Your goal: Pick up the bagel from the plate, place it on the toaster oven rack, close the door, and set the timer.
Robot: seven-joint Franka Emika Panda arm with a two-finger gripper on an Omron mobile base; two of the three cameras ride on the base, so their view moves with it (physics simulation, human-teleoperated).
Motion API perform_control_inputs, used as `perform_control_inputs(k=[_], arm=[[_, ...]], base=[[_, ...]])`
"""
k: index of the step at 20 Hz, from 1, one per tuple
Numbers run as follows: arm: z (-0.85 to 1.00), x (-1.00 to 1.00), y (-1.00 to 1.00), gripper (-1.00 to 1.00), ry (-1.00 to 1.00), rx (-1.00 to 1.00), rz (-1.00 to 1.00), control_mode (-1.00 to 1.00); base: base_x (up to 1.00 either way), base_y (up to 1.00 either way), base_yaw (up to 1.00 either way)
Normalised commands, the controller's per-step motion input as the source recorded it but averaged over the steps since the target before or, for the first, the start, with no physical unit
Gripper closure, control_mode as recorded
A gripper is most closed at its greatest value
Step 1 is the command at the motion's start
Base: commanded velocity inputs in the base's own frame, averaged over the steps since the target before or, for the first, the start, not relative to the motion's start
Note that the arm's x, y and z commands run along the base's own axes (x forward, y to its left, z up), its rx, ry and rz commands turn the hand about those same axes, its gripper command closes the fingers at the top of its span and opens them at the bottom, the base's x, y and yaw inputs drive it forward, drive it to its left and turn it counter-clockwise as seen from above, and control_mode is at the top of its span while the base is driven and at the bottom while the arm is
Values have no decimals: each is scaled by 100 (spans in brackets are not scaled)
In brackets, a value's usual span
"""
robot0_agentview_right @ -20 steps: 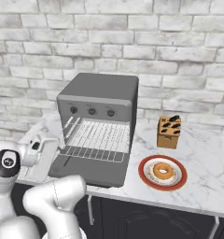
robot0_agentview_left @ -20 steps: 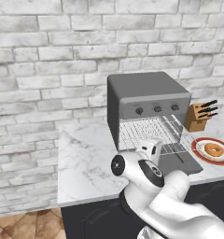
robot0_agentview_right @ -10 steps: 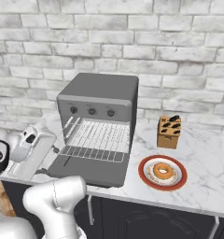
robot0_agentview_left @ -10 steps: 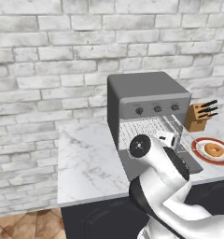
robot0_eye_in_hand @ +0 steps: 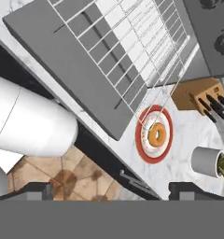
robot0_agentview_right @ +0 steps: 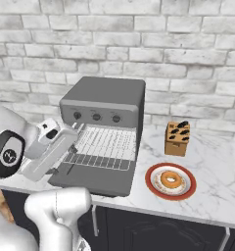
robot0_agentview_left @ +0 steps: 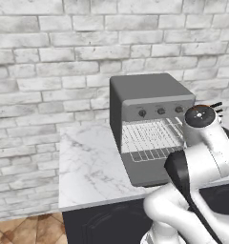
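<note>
- Left base view: the toaster oven point(robot0_agentview_left: 152, 102) is standing on the counter point(robot0_agentview_left: 90, 164), its door point(robot0_agentview_left: 152, 175) lying open.
- Right base view: the bagel point(robot0_agentview_right: 171, 180) is sitting on the plate point(robot0_agentview_right: 153, 186), just right of the door; the gripper point(robot0_agentview_right: 69, 159) is hovering left of the rack point(robot0_agentview_right: 105, 146).
- Hand view: the fingertips point(robot0_eye_in_hand: 32, 190) are standing spread wide, gripping nothing.
</note>
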Motion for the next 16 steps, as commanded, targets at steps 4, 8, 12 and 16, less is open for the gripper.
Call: perform_control_inputs(k=[4, 8, 12, 16], arm=[[11, 13, -100, -100, 0, 26, 0, -100], [1, 18, -100, -100, 0, 24, 5, -100], [0, 3, -100, -100, 0, 22, 19, -100], [-1, 0, -100, -100, 0, 17, 31, -100]], base=[[0, 0, 0], [0, 0, 0], [0, 0, 0], [0, 0, 0]])
